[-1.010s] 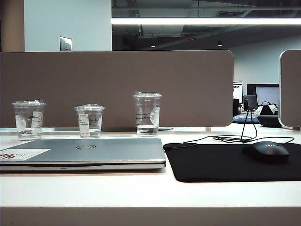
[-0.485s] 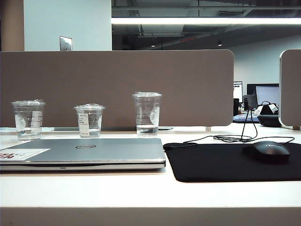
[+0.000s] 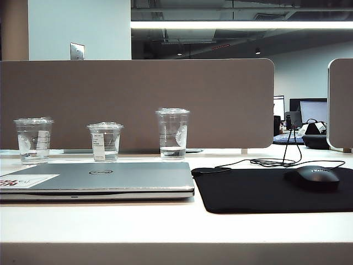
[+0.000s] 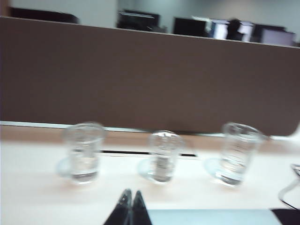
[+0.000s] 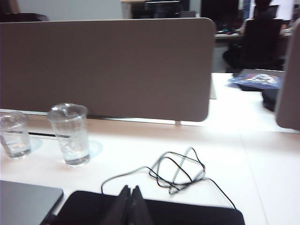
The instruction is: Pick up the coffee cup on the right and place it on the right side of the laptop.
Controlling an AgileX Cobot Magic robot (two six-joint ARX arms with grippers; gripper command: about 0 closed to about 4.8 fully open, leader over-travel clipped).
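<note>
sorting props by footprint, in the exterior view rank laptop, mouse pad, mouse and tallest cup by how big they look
1. laptop and mouse pad: too alike to split.
2. coffee cup.
3. mouse, close to the cup, and nearer the camera, so unsure.

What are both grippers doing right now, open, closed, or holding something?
Left gripper: closed, holding nothing, short of the three clear plastic cups.
Right gripper: closed, holding nothing, above the black mouse pad.

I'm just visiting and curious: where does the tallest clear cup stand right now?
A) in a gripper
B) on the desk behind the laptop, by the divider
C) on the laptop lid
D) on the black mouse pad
B: the coffee cup stands on the desk behind the laptop, near the grey divider, with no gripper touching it.
</note>
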